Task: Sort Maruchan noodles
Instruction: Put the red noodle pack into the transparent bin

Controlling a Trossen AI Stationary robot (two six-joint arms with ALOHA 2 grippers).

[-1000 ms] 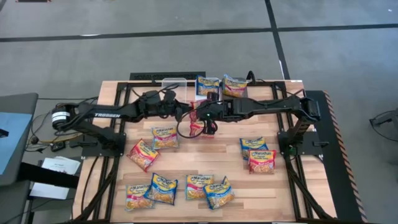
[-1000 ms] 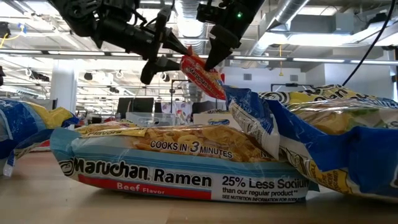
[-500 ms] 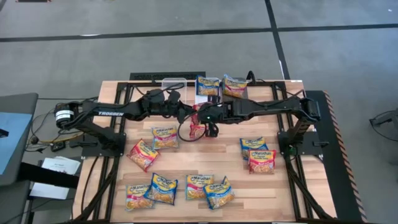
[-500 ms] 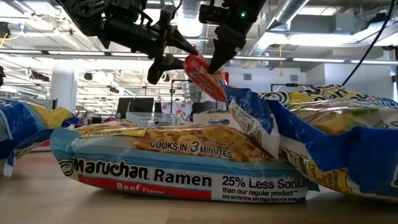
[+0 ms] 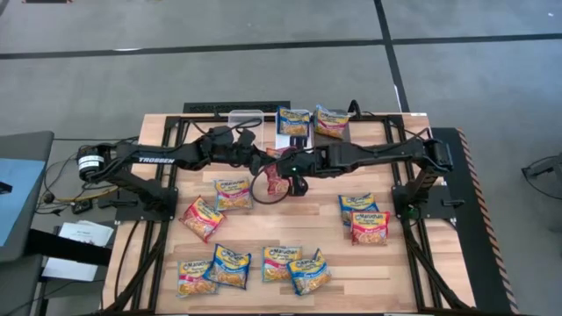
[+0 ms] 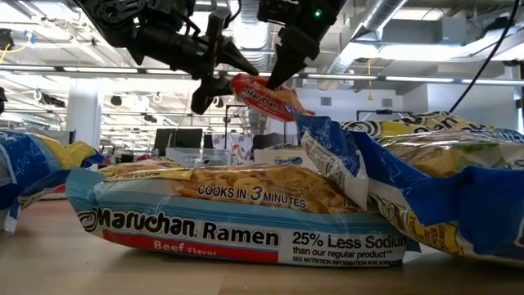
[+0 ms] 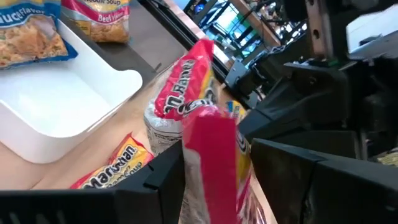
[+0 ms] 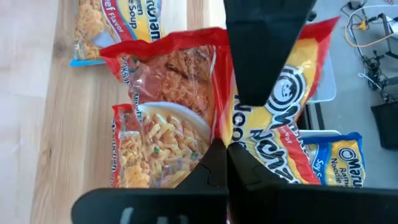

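A: Maruchan noodles: one red packet (image 5: 277,175) hangs in the air above the tabletop (image 5: 325,237), near centre, toward 12 o'clock. Both arms meet at it.

B: Fingers?

A: Right gripper (image 5: 290,172) comes in from 3 o'clock, fingers pressed on the red packet; the right wrist view shows them clamped across its middle. Left gripper (image 5: 263,163) comes in from 9 o'clock, fingers spread, one on each side of the packet's edge in the left wrist view. Whether they touch it, cannot tell.

B: Low view?

A: Red packet (image 6: 264,97) tilted, held high between the two grippers, clear of the packets lying below.

B: Other packets?

A: Loose on the tabletop: a yellow-and-pink one (image 5: 233,193) at about 8 o'clock of the held packet, a red one (image 5: 202,217) toward 8 o'clock, a row of four along 6 o'clock, two stacked at 4 o'clock. Two more at 12 o'clock by the white bin (image 7: 56,109).
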